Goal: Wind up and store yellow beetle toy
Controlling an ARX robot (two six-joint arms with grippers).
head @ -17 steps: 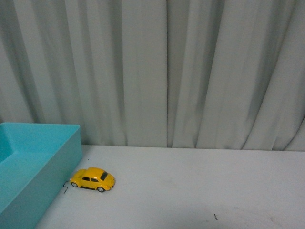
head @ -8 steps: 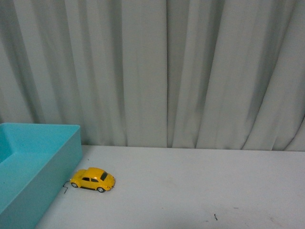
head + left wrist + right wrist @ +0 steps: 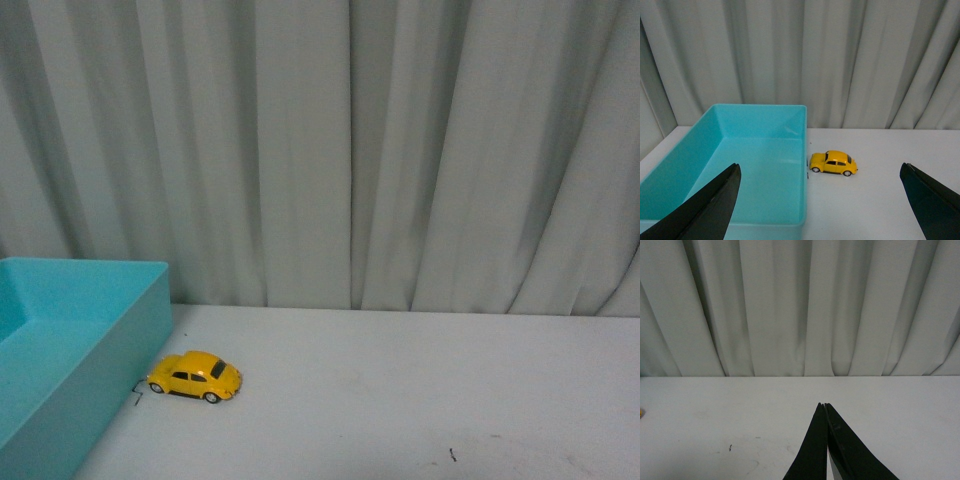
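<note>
- One yellow toy car (image 3: pixel 195 376) stands on its wheels just beside one turquoise box (image 3: pixel 100 390).
- Left gripper (image 3: pixel 820 166): spread wide, empty.
- Right gripper (image 3: pixel 823 405): pressed together, empty.

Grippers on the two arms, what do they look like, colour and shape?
The left gripper has plain matte black fingers, flat and blade-like, narrowing to rounded tips. The right gripper has the same black fingers, tapering to a point. No cables, markings or arm links show.
</note>
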